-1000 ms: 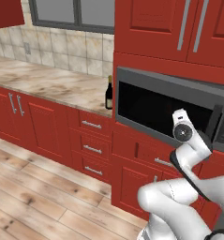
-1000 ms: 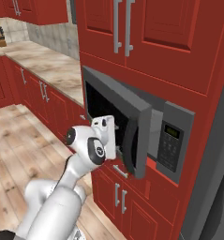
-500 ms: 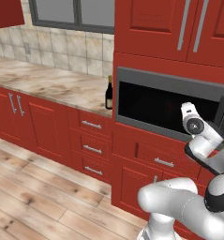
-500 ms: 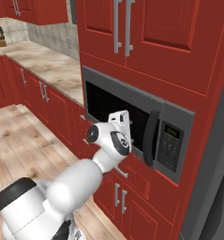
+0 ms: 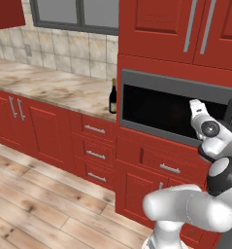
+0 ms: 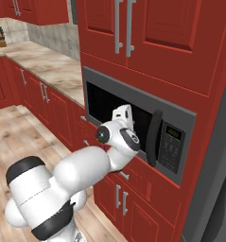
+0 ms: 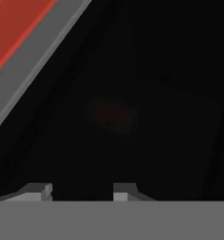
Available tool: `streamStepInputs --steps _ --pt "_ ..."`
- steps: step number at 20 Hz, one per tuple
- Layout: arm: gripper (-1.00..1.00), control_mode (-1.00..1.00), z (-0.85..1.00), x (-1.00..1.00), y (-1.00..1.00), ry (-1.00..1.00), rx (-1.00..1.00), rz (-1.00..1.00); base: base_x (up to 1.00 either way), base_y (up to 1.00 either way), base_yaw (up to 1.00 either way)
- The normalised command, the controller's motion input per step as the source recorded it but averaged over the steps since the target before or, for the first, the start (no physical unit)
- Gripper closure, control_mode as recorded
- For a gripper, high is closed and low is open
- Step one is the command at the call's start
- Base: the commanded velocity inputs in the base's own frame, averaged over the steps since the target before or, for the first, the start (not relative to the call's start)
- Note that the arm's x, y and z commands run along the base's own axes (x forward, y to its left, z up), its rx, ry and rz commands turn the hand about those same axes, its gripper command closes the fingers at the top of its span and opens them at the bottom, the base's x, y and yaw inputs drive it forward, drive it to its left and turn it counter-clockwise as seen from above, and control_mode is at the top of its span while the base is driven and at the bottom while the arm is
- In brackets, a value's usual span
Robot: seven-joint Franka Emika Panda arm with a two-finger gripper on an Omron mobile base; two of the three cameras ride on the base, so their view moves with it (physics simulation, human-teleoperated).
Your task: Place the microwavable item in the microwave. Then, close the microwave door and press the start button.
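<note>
The microwavable item appears in the hand view as a faint reddish patch just left of centre, seen dimly through the black window of the microwave door [image 7: 146,93]; its outline is too dark to make out. The door lies closed against the microwave [image 5: 173,113], which sits right of centre in the left base view, built into the red cabinets [image 5: 151,29]. In the right base view the door's vertical handle [image 6: 153,137] stands right of centre, with the control panel [image 6: 171,144] just beside it to the right.

The gripper [image 7: 80,190] points at the window; its two tips show at the bottom of the hand view with a gap between them and nothing in that gap.

A dark bottle [image 5: 113,98] stands upright on the counter [image 5: 49,87], just left of the microwave.
</note>
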Motion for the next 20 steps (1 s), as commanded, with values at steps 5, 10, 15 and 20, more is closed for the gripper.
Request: streamStepInputs --steps 5,10,15,20 --pt "-1.0 -1.0 0.33 -0.28 -0.01 0.0 0.09 0.0 0.0 0.0 0.0" --pt "-1.0 -1.0 0.78 -0.81 0.0 0.0 0.09 0.0 0.0 0.0 0.0" --pt "-1.0 -1.0 1.0 -0.81 0.0 0.0 0.05 0.0 0.0 0.0 0.0" --pt "-1.0 -1.0 1.0 -0.69 -0.11 0.0 0.04 0.0 0.0 0.0 0.0"
